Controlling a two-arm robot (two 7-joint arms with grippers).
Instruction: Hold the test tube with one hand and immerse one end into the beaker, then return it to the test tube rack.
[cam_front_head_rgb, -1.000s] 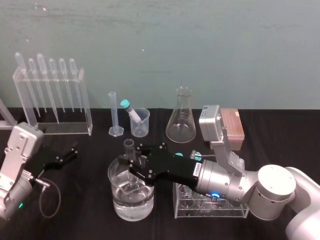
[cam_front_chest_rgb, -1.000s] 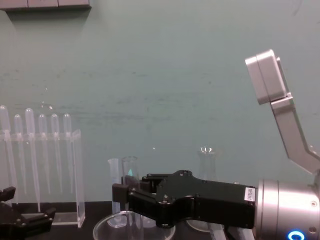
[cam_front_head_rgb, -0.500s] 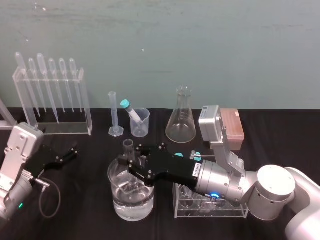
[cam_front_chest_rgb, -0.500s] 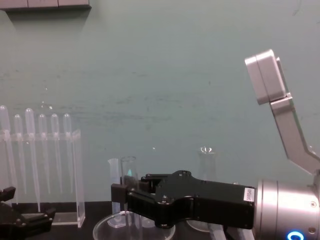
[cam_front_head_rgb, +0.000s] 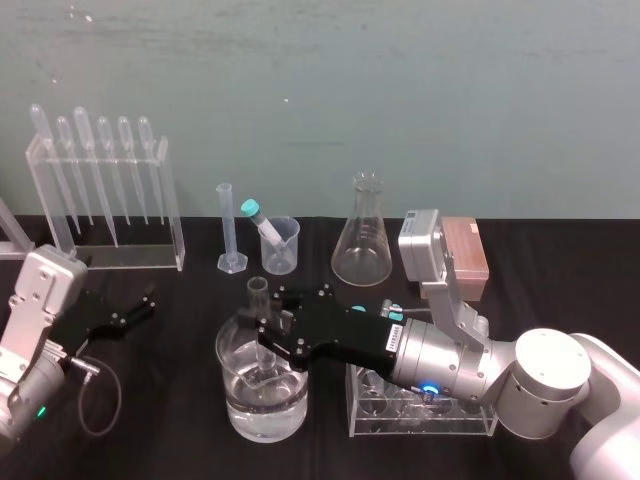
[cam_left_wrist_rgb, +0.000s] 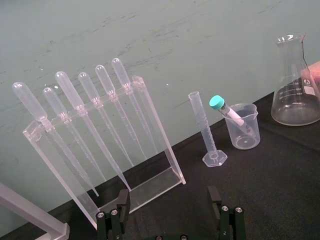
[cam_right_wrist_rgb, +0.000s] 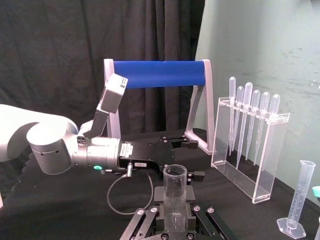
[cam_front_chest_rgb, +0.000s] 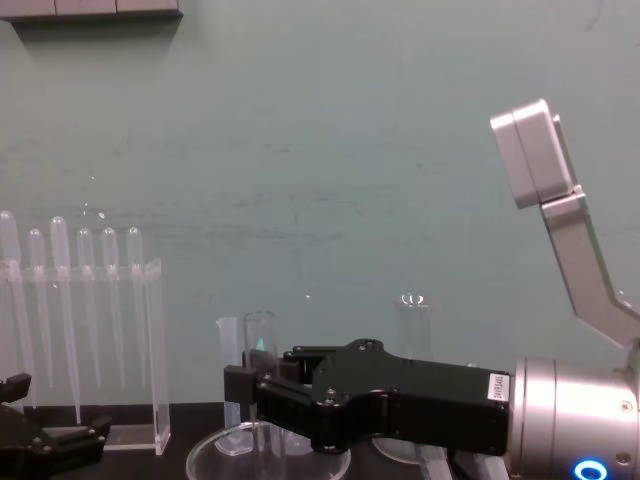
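Your tube (cam_front_head_rgb: 257, 292) has hardly moved: the right gripper (cam_front_head_rgb: 262, 335) still pinches it, end down in the beaker (cam_front_head_rgb: 232, 345). I think the rack (cam_front_head_rgb: 420, 425) comes next. The left gripper (cam_left_wrist_rgb: 167, 214) rests spread open.

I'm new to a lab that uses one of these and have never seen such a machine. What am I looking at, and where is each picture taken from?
It is a two-armed robot working at a black table. One picture looks down from its head, one looks across from its chest, and one comes from a camera on each wrist.

The right tool is shut on a bare glass test tube, held upright with its lower end inside a wide beaker partly filled with water. The left tool sits open off to the robot's left, holding nothing.

Also on the table are a clear stand of droppers, a slim measuring cylinder, a small cup with a teal-capped tube leaning in it, a cone-shaped flask, a brown box, and a clear tube rack partly under the right arm.
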